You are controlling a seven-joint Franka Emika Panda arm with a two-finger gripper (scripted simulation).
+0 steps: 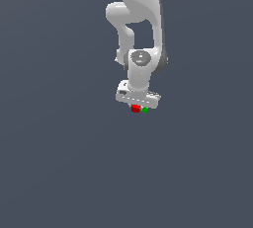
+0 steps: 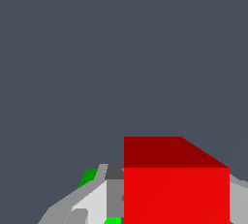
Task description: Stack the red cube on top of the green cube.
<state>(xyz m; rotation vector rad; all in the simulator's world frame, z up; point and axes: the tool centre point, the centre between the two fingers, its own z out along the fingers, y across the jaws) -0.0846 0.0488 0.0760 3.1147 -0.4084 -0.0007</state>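
White gripper [image 1: 138, 104] sits low over both cubes in the exterior view. In the wrist view we see the red cube [image 2: 176, 195] large and close, grey fingers [image 2: 114, 194] flanking it on either side, so we judge it held between them, jaws closed to about the cube's width; actual contact we can't confirm. From outside, the red cube [image 1: 135, 108] is just under the hand, with the green cube [image 1: 145, 109] just beside it toward the exterior view's right, maybe touching. Green slivers [image 2: 88, 177] peek past a finger at the wrist. Whether red is lifted or resting on the dark grey floor [image 1: 59, 163], we cannot tell.

Risk: with green this close, a finger could clip it during lift or placement and knock it off position; an off-centre drop would slide red off.

No brands, labels or writing are readable anywhere.
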